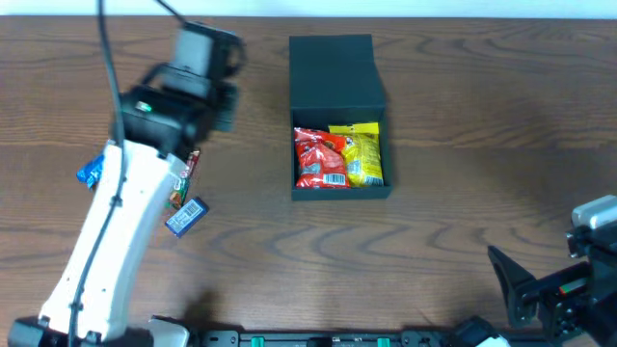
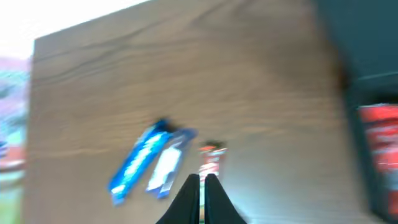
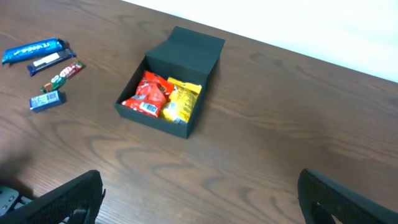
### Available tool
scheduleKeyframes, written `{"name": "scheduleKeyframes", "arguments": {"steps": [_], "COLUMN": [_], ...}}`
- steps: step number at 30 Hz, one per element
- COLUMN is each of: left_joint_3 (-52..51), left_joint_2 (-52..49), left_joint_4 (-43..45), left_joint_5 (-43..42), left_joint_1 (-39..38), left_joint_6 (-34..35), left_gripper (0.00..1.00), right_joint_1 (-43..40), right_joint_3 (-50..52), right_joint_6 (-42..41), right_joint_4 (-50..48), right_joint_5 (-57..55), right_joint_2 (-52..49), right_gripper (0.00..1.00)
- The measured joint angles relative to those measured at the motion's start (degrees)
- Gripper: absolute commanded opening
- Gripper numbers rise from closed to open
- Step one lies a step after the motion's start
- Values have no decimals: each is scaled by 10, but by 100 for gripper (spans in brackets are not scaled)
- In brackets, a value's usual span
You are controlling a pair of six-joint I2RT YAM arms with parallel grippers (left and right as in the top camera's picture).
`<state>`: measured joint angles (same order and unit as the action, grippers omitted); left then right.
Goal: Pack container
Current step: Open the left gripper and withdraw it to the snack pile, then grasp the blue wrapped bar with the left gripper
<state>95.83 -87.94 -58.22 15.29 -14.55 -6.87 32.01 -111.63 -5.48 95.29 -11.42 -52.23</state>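
Note:
The container [image 1: 378, 96], a dark teal-grey box, stands at the table's middle with its flap lid [image 1: 333, 58] open toward the back. A red packet [image 1: 318, 159] and a yellow packet [image 1: 362, 154] lie inside. My left gripper [image 2: 202, 182] is shut and empty, held above loose snacks in a blurred view: a blue bar [image 2: 137, 162], a white-and-blue bar [image 2: 166, 167] and a red-green bar [image 2: 210, 157]. The container [image 2: 367, 62] is to its right. My right gripper [image 3: 199, 199] is open and empty, well in front of the container [image 3: 193, 50].
My left arm [image 1: 116, 222] crosses the left side and covers part of the snacks. A blue bar [image 1: 89, 172], a red-green bar [image 1: 185, 178] and a small blue packet [image 1: 186, 217] show beside it. My right arm [image 1: 559, 289] is at the front right corner.

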Motion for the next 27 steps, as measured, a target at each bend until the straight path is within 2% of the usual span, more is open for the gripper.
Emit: {"name": "scheduleKeyframes", "arguments": {"steps": [2, 3, 5, 7, 8, 10, 11, 18, 23, 27], "left_joint_3": [0, 0, 0, 0, 0, 0, 0, 0, 0, 0], "left_joint_2": [-10, -13, -19, -27, -33, -49, -60, -149, -186, -225], "left_joint_4": [0, -1, 0, 0, -1, 0, 0, 14, 16, 30], "left_joint_5": [-12, -19, -47, -79, -94, -113, -120, -185, -226, -242], "left_joint_1": [63, 84, 143, 194, 222, 265, 284, 369, 390, 391], "left_joint_6": [-52, -71, -125, -170, -196, -232, -245, -285, -325, -372], "left_gripper": [7, 12, 29, 33, 39, 61, 66, 84, 90, 91], "right_joint_1": [0, 0, 0, 0, 0, 0, 0, 0, 0, 0], "right_joint_3": [0, 0, 0, 0, 0, 0, 0, 0, 0, 0], "right_joint_6": [0, 0, 0, 0, 0, 0, 0, 0, 0, 0], "right_joint_4": [0, 0, 0, 0, 0, 0, 0, 1, 1, 2], "right_joint_5": [0, 0, 0, 0, 0, 0, 0, 0, 0, 0], "right_joint_2": [0, 0, 0, 0, 0, 0, 0, 0, 0, 0], "right_gripper": [99, 99, 99, 99, 99, 99, 99, 99, 99, 99]}}
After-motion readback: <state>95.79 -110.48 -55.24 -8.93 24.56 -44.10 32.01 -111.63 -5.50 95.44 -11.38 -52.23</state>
